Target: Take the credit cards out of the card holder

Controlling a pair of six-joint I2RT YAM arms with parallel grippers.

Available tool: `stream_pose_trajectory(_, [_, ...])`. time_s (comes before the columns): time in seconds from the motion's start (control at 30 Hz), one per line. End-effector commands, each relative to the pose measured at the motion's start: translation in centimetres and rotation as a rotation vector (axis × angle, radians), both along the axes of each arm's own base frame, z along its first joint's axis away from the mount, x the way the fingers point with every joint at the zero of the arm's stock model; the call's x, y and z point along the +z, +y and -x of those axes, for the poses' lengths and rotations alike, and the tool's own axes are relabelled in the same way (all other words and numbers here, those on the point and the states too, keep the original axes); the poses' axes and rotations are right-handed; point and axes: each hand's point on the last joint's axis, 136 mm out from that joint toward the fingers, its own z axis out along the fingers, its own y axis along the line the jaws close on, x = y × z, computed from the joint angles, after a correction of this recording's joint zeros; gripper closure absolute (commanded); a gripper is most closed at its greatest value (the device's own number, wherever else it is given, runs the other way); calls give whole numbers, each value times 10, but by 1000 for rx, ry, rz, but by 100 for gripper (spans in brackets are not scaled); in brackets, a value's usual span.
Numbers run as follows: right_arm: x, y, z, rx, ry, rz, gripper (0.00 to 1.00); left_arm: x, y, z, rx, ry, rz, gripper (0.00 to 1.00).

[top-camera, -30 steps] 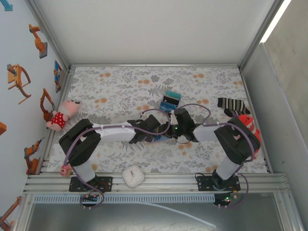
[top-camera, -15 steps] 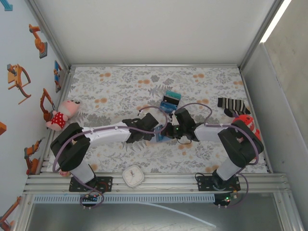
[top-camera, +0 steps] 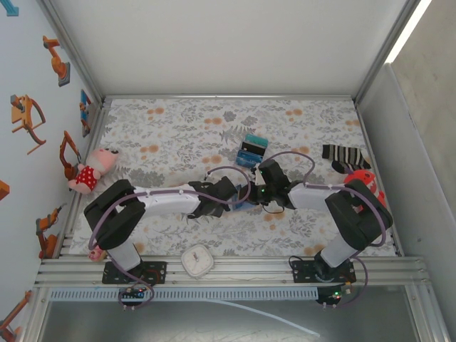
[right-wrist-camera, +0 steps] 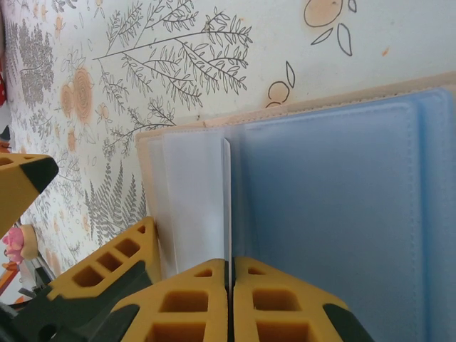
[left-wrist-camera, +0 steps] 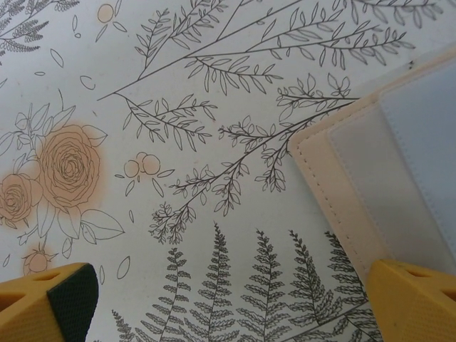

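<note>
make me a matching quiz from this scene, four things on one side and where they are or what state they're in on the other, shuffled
Things:
1. card holder
2. striped sock
3. pink plush doll
4. right gripper

Places or states:
a. at the left edge of the table
b. shut on a thin page of the card holder
c. lying open in the middle of the table
d. near the right edge of the table

Pairs: 1-c, 2-d, 3-a, 4-b
</note>
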Motion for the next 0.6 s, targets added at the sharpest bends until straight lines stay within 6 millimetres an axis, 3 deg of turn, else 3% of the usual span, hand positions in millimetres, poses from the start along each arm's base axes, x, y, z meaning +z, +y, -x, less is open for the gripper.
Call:
stream_pose_trajectory(0.0, [11, 0, -4, -2, -39, 16, 96, -2, 8, -4, 8, -8, -65, 3])
stream_pose_trajectory(0.23, [17, 1, -5, -6, -49, 16, 98, -2, 4, -14, 9, -25, -60, 3])
stream_pose_trajectory(0.57, [52, -10, -9, 6, -133, 83, 99, 8, 6, -27, 6, -62, -41, 3])
